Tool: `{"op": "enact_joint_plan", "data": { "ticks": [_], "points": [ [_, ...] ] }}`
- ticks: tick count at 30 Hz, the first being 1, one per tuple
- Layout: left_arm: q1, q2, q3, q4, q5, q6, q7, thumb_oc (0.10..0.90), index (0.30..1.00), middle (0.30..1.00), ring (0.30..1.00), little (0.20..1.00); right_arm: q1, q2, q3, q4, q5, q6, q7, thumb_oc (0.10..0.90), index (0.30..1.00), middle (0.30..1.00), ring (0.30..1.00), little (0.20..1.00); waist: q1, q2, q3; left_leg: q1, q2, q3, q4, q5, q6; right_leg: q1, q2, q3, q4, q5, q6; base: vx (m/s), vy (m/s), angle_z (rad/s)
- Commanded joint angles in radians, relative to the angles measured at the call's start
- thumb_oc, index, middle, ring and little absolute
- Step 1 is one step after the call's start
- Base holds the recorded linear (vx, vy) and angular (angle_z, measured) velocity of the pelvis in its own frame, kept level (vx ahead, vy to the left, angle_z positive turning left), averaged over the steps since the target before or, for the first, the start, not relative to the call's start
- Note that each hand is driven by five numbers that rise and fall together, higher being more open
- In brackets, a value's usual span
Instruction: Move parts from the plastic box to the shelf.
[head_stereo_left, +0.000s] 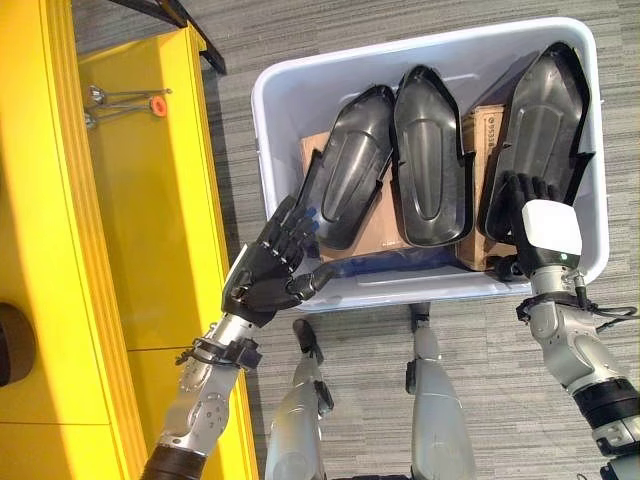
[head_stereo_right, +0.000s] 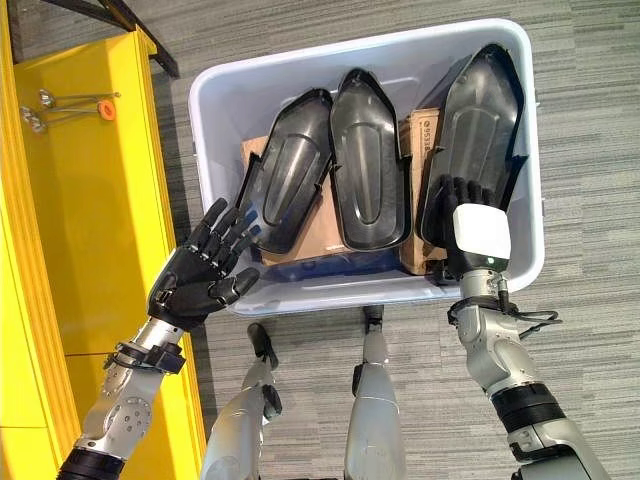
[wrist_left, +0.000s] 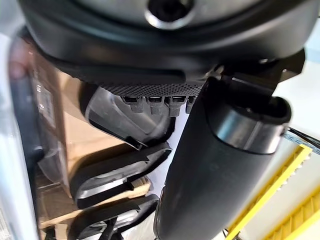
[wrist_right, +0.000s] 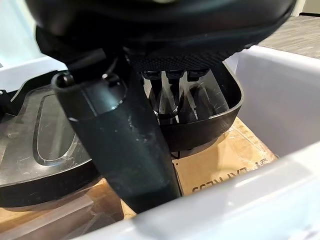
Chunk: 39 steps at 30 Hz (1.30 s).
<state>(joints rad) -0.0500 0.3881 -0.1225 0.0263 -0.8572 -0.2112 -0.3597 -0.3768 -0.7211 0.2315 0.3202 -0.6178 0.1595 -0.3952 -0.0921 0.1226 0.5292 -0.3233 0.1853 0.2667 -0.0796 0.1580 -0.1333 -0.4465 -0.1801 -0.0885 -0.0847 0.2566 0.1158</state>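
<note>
A pale plastic box (head_stereo_left: 420, 290) on the floor holds three black moulded shell parts lying on cardboard: a left part (head_stereo_left: 350, 165), a middle part (head_stereo_left: 430, 150) and a right part (head_stereo_left: 550, 110). My left hand (head_stereo_left: 262, 275) hovers at the box's near left corner with its fingers spread and straight, fingertips close to the left part's near end, holding nothing. My right hand (head_stereo_left: 548, 228), white cover on its back, reaches over the near rim. Its fingers (wrist_right: 170, 95) lie inside the hollow of the right part (wrist_right: 210, 120), and the thumb (wrist_right: 125, 150) stays outside the part's edge.
The yellow shelf (head_stereo_left: 150, 200) runs along the left, close to my left arm. Metal hooks with an orange knob (head_stereo_left: 125, 100) rest on its far board. Cardboard boxes (head_stereo_left: 375, 235) lie under the parts. Grey carpet surrounds the box.
</note>
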Motion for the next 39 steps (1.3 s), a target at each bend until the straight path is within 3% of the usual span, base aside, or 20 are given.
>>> {"op": "enact_joint_plan", "data": {
  "ticks": [1,6,7,8,22,25,29,33,34,39],
  "points": [
    [-0.04,0.015,-0.005,-0.084,-0.002,-0.118,-0.033,0.9,1.0,1.0,1.0,1.0,-0.114,-0.032,0.028,0.166,0.036,0.05,-0.032,0.9,1.0,1.0,1.0,1.0,0.032,0.039,-0.009,-0.046,-0.033,-0.004,-0.008,0.0,0.011,-0.053,-0.008,-0.039,0.198,-0.191,0.022,-0.03,0.025,0.04],
    [-0.05,0.017,-0.02,-0.088,-0.004,-0.113,-0.03,0.9,1.0,1.0,1.0,1.0,-0.142,-0.038,0.027,0.227,0.101,0.05,-0.033,0.9,1.0,1.0,1.0,1.0,0.041,0.055,-0.009,-0.059,-0.041,-0.008,-0.005,0.004,0.013,-0.075,-0.014,-0.037,0.223,-0.199,0.022,-0.02,0.013,0.03],
    [-0.049,0.018,-0.022,-0.091,-0.001,-0.113,-0.029,0.9,1.0,1.0,1.0,1.0,-0.145,-0.041,0.026,0.232,0.115,0.055,-0.023,0.714,0.739,0.739,0.739,0.739,0.042,0.056,-0.009,-0.06,-0.043,-0.01,-0.004,0.004,0.014,-0.076,-0.014,-0.037,0.225,-0.202,0.022,0.0,0.0,0.0],
    [-0.049,0.021,-0.023,-0.094,0.005,-0.108,-0.032,0.9,1.0,1.0,1.0,1.0,-0.147,-0.04,0.024,0.235,0.128,0.063,-0.016,0.4,0.3,0.3,0.3,0.3,0.043,0.057,-0.009,-0.061,-0.045,-0.008,-0.005,0.004,0.015,-0.076,-0.016,-0.038,0.225,-0.201,0.021,0.0,0.0,0.0],
    [-0.074,0.021,-0.057,-0.091,0.008,-0.112,-0.011,0.9,1.0,1.0,1.0,1.0,-0.205,-0.03,0.007,0.438,0.221,0.081,-0.062,0.4,0.3,0.3,0.3,0.3,0.053,0.08,-0.009,-0.047,-0.048,-0.013,-0.005,0.002,0.016,-0.072,-0.02,-0.04,0.236,-0.205,0.02,0.0,0.001,0.01],
    [-0.076,0.025,-0.073,-0.093,0.004,-0.127,-0.002,0.9,1.0,1.0,1.0,1.0,-0.198,-0.028,0.0,0.48,0.263,0.086,-0.121,0.4,0.3,0.3,0.3,0.3,0.053,0.085,-0.009,-0.036,-0.05,-0.016,-0.005,-0.001,0.018,-0.06,-0.021,-0.042,0.236,-0.206,0.02,0.01,0.02,0.06],
    [-0.075,0.021,-0.081,-0.103,0.001,-0.126,-0.004,0.9,1.0,1.0,1.0,1.0,-0.184,-0.006,0.0,0.506,0.242,0.038,-0.153,0.4,0.3,0.3,0.3,0.3,0.053,0.093,-0.009,-0.022,-0.052,-0.017,-0.007,-0.004,0.021,-0.047,-0.023,-0.041,0.228,-0.203,0.019,0.02,0.029,0.04],
    [-0.078,0.018,-0.086,-0.108,-0.009,-0.131,0.0,0.9,1.0,1.0,1.0,1.0,-0.179,0.017,0.023,0.483,0.223,-0.05,-0.188,0.4,0.3,0.3,0.3,0.3,0.052,0.099,-0.009,-0.004,-0.056,-0.015,-0.008,-0.01,0.024,-0.029,-0.027,-0.042,0.223,-0.203,0.018,0.02,0.043,-0.01],
    [-0.07,0.018,-0.077,-0.115,-0.015,-0.126,-0.011,0.9,1.0,1.0,1.0,1.0,-0.175,0.021,0.037,0.419,0.221,-0.098,-0.212,0.4,0.3,0.3,0.3,0.3,0.049,0.094,-0.009,0.011,-0.056,-0.016,-0.008,-0.012,0.023,-0.013,-0.027,-0.042,0.216,-0.202,0.019,0.05,0.06,-0.02],
    [-0.026,0.015,-0.032,-0.134,-0.027,-0.136,-0.031,0.9,1.0,1.0,1.0,1.0,-0.079,0.057,0.021,0.154,0.165,-0.141,-0.213,0.4,0.3,0.3,0.3,0.3,0.023,0.063,-0.009,0.062,-0.041,-0.016,-0.008,-0.024,0.02,0.054,-0.023,-0.037,0.176,-0.188,0.024,0.05,0.051,-0.02]
  ]
}}
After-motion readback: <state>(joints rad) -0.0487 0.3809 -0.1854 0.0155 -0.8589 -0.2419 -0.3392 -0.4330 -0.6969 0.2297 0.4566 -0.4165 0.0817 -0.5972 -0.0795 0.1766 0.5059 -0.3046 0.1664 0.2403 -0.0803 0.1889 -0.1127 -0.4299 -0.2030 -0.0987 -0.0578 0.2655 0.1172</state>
